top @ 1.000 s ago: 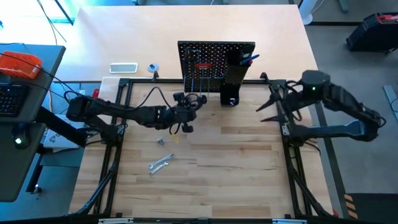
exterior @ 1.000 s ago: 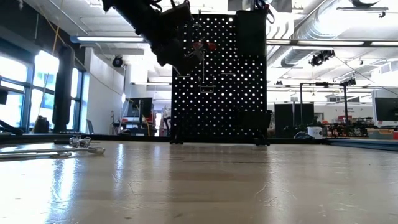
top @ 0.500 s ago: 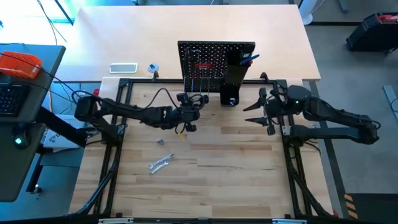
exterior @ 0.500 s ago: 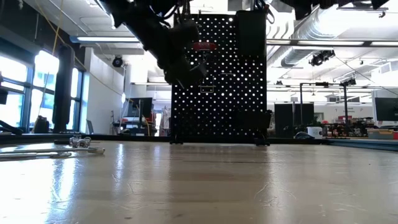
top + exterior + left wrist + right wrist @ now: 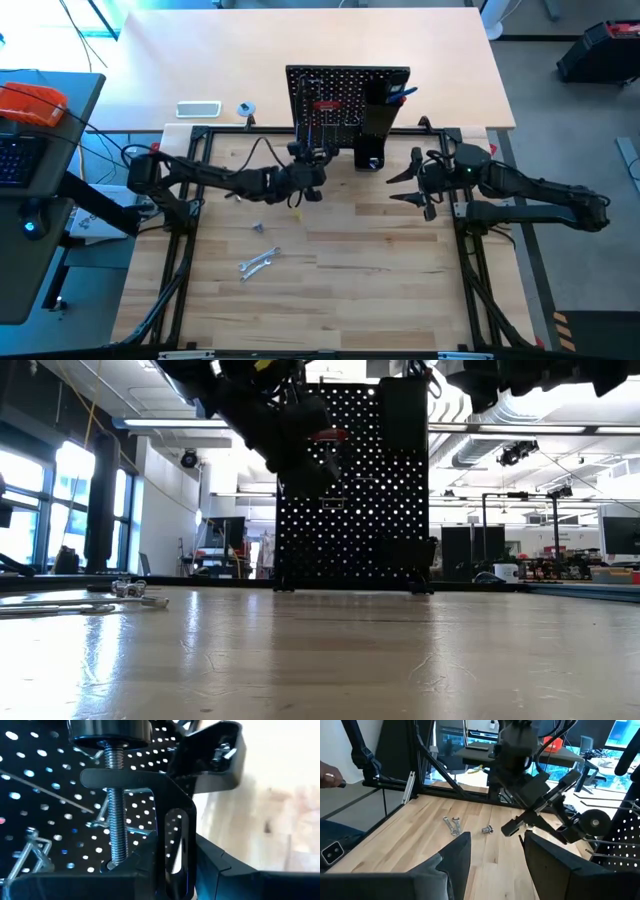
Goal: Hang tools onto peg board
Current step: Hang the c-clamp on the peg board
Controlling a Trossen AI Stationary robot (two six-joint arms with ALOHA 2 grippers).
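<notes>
The left pincer (image 5: 310,172) is clenched on the C-clamp (image 5: 145,815), held up just in front of the peg board (image 5: 345,100), which stands upright at the back of the counter (image 5: 380,260). The right pincer (image 5: 405,185) hangs released to the board's right. A wrench (image 5: 257,264) lies on the counter.

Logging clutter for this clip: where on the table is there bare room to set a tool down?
Free: the near half of the table, right of the silver wrench. Crowded: the strip before the peg board, where the left gripper holds the C-clamp and the open right gripper hovers.
</notes>
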